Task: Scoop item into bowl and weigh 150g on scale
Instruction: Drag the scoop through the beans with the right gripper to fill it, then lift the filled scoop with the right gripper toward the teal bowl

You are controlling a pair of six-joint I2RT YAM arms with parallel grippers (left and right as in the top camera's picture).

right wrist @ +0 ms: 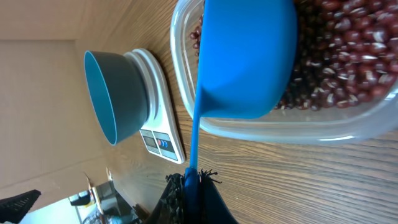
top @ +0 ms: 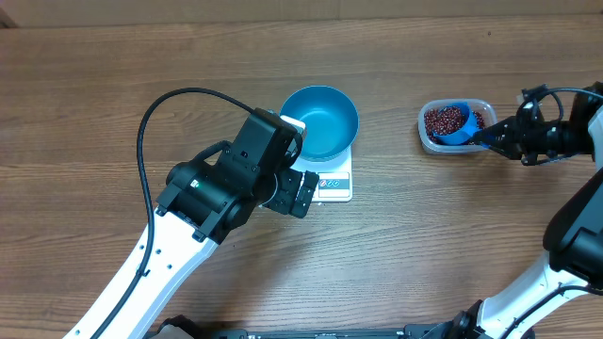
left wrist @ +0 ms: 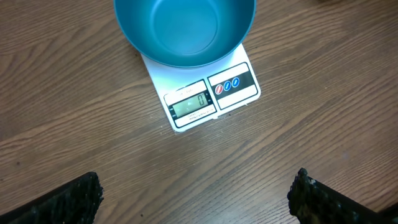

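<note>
The empty blue bowl (top: 320,122) (left wrist: 186,28) stands on the white scale (top: 335,185) (left wrist: 211,93), whose display reads zero. My left gripper (top: 301,193) (left wrist: 196,196) hovers open just in front of the scale, with nothing between its fingers (left wrist: 68,202). At the right, red-brown beans (top: 441,120) (right wrist: 348,56) fill a clear tub (top: 429,141) (right wrist: 280,127). My right gripper (top: 495,135) (right wrist: 196,186) is shut on the handle of a small blue scoop (top: 454,125) (right wrist: 249,56), whose cup sits in the tub among the beans. The right wrist view also shows the bowl (right wrist: 115,93) and scale (right wrist: 161,106).
The wooden table (top: 113,85) carries the scale with the bowl at centre and the tub at right. The left arm's black cable (top: 151,118) loops above the table at the left. The right arm (top: 575,226) runs along the right edge.
</note>
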